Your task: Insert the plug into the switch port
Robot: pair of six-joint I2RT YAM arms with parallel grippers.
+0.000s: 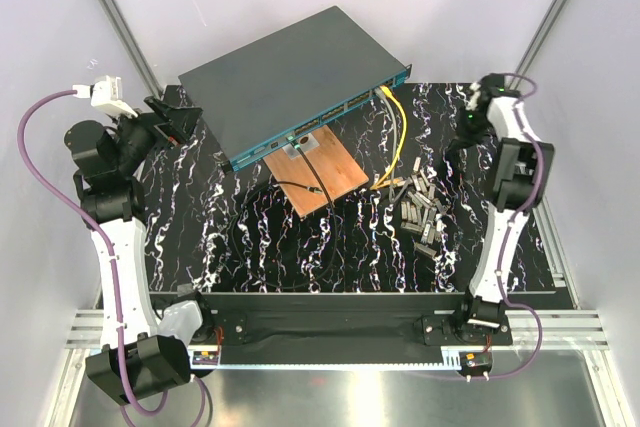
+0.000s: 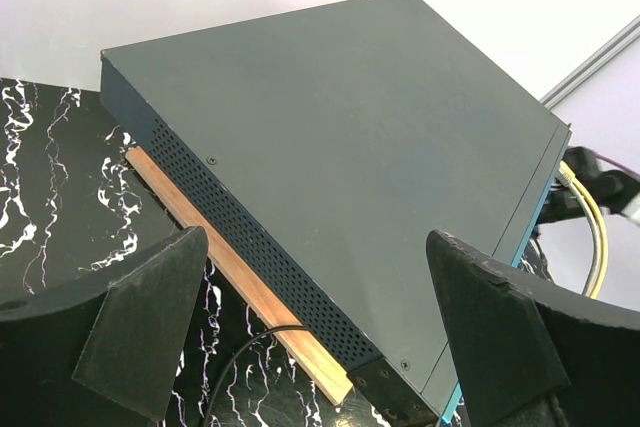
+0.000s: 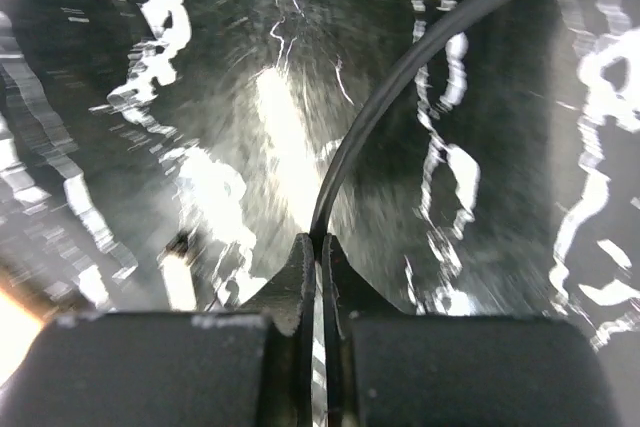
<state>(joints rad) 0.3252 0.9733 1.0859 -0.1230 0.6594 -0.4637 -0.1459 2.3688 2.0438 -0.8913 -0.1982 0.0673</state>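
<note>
1. The left arm is folded at the table's left side. The left gripper is spread wide, grasps nothing, and faces the switch.
2. The right arm stands tall with its wrist bent downward. The right gripper is clamped on a black cable.
3. The switch sits askew at far centre, partly on a wooden board.
</note>
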